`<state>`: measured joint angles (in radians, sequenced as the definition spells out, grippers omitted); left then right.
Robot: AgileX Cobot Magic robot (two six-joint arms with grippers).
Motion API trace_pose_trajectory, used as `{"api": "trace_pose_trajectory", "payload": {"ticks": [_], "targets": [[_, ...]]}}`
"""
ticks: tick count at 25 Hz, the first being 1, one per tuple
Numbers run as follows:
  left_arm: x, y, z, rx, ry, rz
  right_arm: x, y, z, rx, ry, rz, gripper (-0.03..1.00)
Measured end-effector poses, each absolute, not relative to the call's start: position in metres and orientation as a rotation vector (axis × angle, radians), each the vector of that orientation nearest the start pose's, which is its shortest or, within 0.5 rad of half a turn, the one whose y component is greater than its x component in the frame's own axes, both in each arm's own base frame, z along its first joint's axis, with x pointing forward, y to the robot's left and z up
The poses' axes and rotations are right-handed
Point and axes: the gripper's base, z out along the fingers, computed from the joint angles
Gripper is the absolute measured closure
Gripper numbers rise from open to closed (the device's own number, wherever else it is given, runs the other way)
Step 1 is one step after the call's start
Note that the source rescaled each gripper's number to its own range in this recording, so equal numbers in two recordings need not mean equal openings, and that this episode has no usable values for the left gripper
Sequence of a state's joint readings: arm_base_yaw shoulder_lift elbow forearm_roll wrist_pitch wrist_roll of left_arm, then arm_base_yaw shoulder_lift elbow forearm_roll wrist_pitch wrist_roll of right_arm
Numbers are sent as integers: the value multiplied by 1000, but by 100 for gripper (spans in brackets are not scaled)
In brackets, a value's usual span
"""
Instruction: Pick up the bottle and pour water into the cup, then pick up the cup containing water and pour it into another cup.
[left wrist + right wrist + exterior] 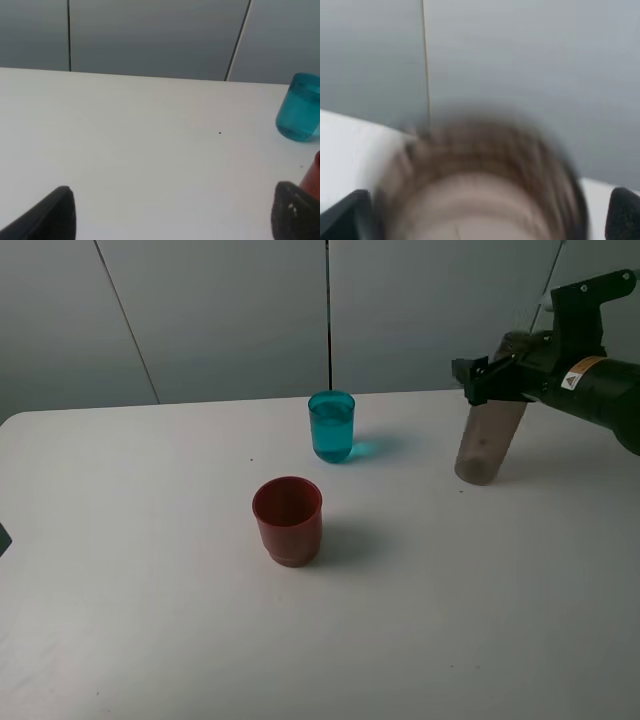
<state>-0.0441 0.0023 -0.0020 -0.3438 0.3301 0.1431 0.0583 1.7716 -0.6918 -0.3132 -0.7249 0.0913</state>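
The smoky grey-brown bottle [488, 440] stands at the right of the white table, leaning slightly. My right gripper [490, 380] is open around its upper part. In the right wrist view the blurred bottle [485, 185] fills the gap, with both fingers standing clear of its sides. The teal cup [331, 427] stands at the back centre and holds water; it also shows in the left wrist view [300, 107]. The red cup [288, 520] stands in front of it, and only its edge [314, 175] shows in the left wrist view. My left gripper [172, 215] is open and empty, low over the table to the left of the cups.
The white table [150, 590] runs back to a grey panelled wall [220, 310]. A small dark speck [251, 459] lies on the table left of the teal cup. The right arm's black body [590, 385] reaches in from the right edge.
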Motion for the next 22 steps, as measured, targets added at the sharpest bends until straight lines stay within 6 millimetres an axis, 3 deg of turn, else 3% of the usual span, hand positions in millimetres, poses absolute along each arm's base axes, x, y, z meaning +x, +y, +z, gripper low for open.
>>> {"api": "trace_pose_trajectory", "payload": {"ticks": [6, 11, 17, 22], "targets": [[53, -12, 186, -47, 1801, -261, 317, 38, 224, -357, 1710, 102, -1], [53, -12, 186, -47, 1801, -261, 296, 51, 258, -436, 1646, 234, -1], [53, -12, 186, -47, 1801, -261, 281, 99, 252, -618, 1646, 454, -1], [53, -12, 186, -47, 1801, -261, 284, 132, 223, -696, 1681, 514, -1]]}}
